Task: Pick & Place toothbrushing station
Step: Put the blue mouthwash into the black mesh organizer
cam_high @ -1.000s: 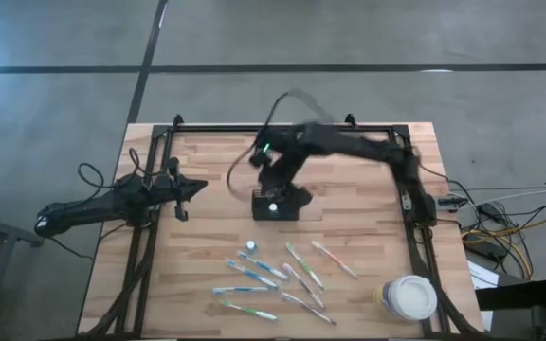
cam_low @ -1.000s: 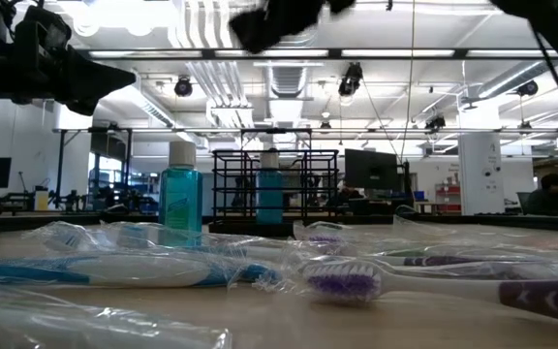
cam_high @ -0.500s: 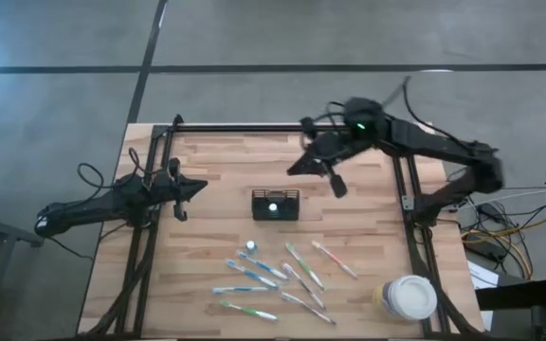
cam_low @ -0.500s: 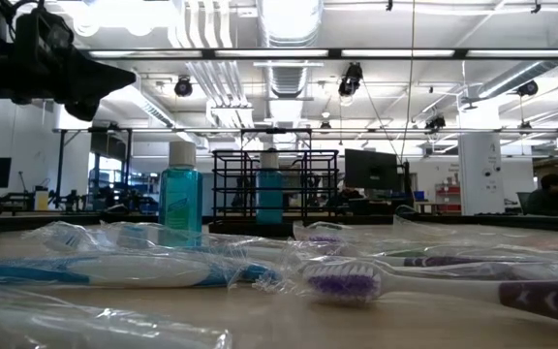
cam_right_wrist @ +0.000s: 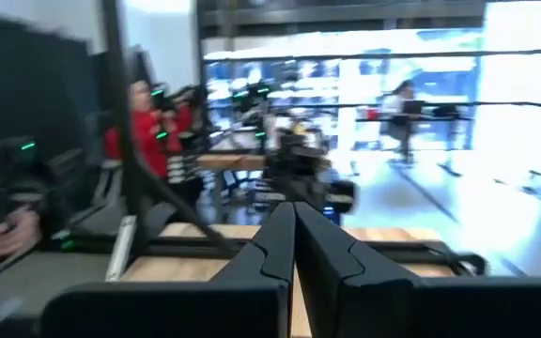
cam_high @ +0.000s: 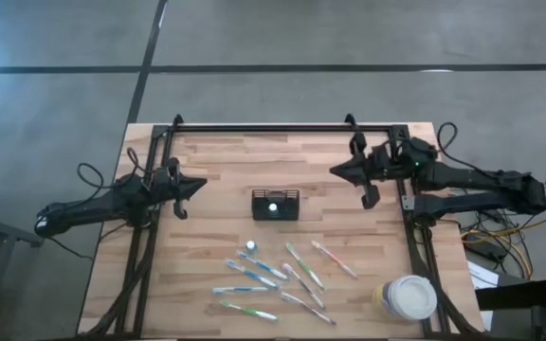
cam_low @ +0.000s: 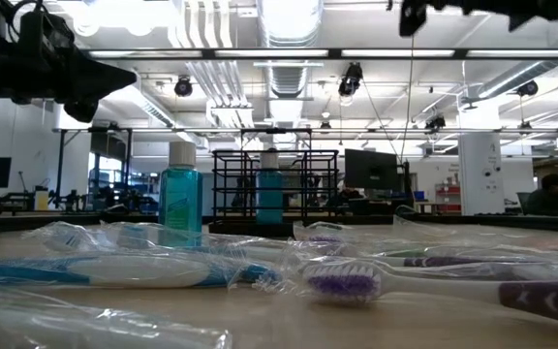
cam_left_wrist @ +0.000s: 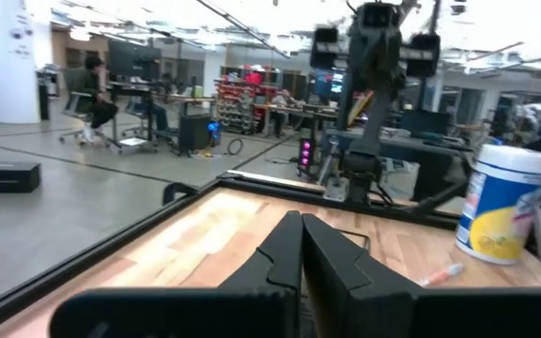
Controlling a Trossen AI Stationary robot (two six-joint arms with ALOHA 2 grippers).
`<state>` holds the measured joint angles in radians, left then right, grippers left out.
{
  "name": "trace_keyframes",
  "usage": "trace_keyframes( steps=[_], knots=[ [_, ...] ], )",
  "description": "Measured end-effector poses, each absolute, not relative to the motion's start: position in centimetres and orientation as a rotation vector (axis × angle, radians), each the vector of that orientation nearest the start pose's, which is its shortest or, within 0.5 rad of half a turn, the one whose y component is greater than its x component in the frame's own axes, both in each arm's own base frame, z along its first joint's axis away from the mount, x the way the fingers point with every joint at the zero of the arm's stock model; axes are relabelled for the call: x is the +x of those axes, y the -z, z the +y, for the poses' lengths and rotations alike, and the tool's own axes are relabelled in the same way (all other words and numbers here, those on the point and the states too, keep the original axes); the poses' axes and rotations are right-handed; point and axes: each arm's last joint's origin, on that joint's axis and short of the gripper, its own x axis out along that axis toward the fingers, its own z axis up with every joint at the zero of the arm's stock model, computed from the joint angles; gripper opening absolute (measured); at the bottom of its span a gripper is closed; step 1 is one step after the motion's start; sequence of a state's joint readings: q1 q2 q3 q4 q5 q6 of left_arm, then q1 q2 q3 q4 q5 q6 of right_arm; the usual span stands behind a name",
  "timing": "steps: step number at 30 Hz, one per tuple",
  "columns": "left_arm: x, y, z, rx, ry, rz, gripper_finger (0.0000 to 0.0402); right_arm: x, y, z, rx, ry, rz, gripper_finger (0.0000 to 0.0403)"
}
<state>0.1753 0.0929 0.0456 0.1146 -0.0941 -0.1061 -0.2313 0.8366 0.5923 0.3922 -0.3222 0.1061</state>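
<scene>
My right tool [cam_high: 341, 170] hangs over the right of centre of the high view, fingers pressed together and gripping nothing, well apart from the caddy. My left tool [cam_high: 197, 186] waits at the left of the desk [cam_high: 216, 237], its fingers likewise closed on nothing. The black wire-mesh caddy [cam_high: 275, 205] stands at the middle of the frame with one white-capped tube [cam_high: 273, 207] inside. Below it, in the lower middle, the toothbrushes [cam_high: 282, 277] lie scattered on the wood, the second white-capped tube [cam_high: 251, 246] just beside them. A large cup with a white lid [cam_high: 409, 296] sits at the lower right.
</scene>
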Motion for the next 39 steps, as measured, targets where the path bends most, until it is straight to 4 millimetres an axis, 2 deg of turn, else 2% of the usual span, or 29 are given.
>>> trace_keyframes(
  steps=[7,12,18,23,27,31,33,36,39],
  knots=[
    [9.8,-20.1,2.0,-0.104,-0.272,-0.085,0.0008,16.8,-27.9,-3.1,0.063,-0.090,-0.231,0.0008],
    [10.5,-23.8,2.2,-0.112,-0.277,-0.016,0.0005,16.3,-25.8,-3.2,0.077,-0.077,-0.235,0.0008],
    [13.3,-28.8,2.5,-0.124,-0.238,0.244,0.0004,16.2,-24.2,-3.3,0.108,-0.027,-0.197,0.0008],
    [16.9,-31.4,2.9,-0.122,-0.167,0.533,0.0026,16.2,-23.9,-3.3,0.128,-0.028,-0.187,0.0008],
    [20.2,-32.2,3.0,-0.134,-0.069,0.744,0.0042,16.2,-23.9,-3.3,0.127,-0.028,-0.186,0.0008],
    [23.1,-32.1,2.1,-0.143,0.063,0.954,0.0044,16.2,-23.9,-3.3,0.125,-0.029,-0.184,0.0008],
    [24.7,-31.3,1.4,-0.136,0.090,1.051,0.0044,16.2,-23.8,-3.3,0.125,-0.028,-0.175,0.0008],
    [27.2,-30.4,-0.2,-0.088,0.139,1.114,0.0052,16.2,-23.5,-3.3,0.118,-0.025,-0.151,0.0008],
    [28.6,-30.5,-2.0,-0.046,0.189,1.122,0.0075,16.3,-23.3,-3.3,0.120,-0.023,-0.128,0.0008]
  ],
)
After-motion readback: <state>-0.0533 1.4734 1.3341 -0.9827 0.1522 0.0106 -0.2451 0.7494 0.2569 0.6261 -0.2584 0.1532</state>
